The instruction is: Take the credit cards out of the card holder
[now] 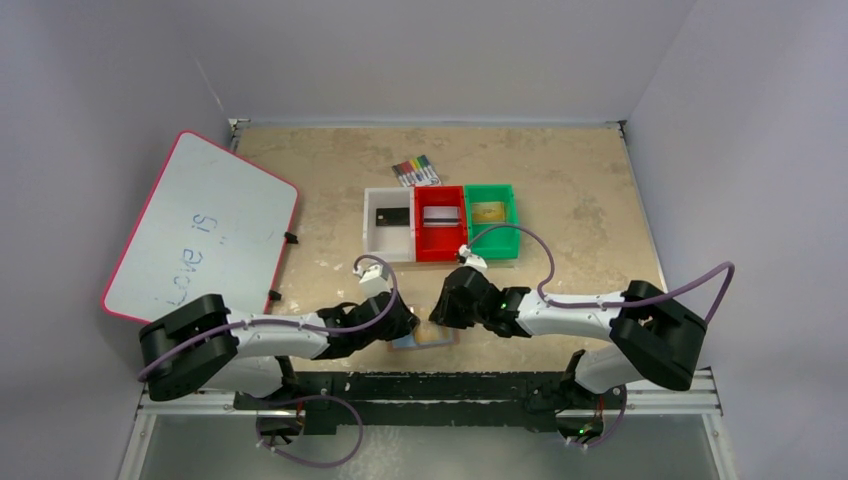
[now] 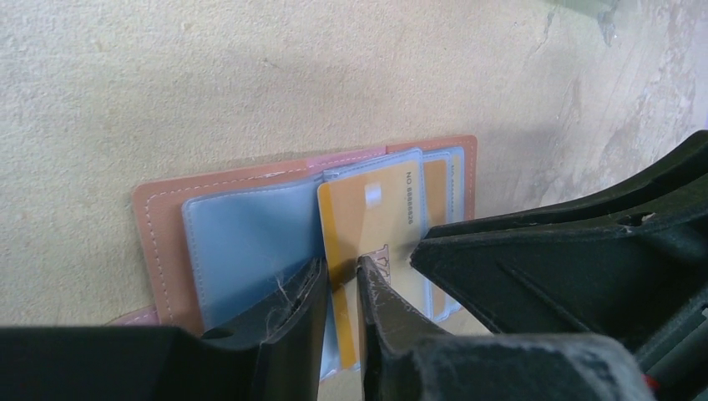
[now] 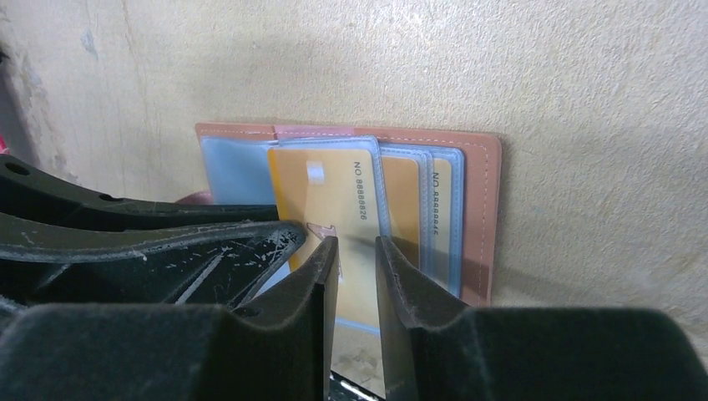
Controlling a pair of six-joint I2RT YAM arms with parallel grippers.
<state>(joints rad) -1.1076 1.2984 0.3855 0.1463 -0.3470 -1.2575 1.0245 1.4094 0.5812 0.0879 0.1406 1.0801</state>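
The salmon-pink card holder (image 1: 428, 341) lies open near the table's front edge, between both grippers. In the left wrist view its clear blue pockets (image 2: 242, 242) face up and a gold credit card (image 2: 376, 217) sits in the middle pocket. My left gripper (image 2: 341, 271) hangs over that card's left edge, jaws a narrow gap apart. My right gripper (image 3: 356, 246) hovers over the same gold card (image 3: 330, 192), its jaws also slightly apart. Two more gold cards (image 3: 405, 200) show in pockets behind it. In the top view the left gripper (image 1: 405, 325) and right gripper (image 1: 442, 312) nearly meet.
A white bin (image 1: 370, 225) holds a black card (image 1: 391, 216), a red bin (image 1: 440, 250) a silver card (image 1: 440, 213), a green bin (image 1: 492, 250) a gold card (image 1: 488, 211). Coloured markers (image 1: 415, 170) lie behind them. A red-rimmed whiteboard (image 1: 205, 230) leans at left.
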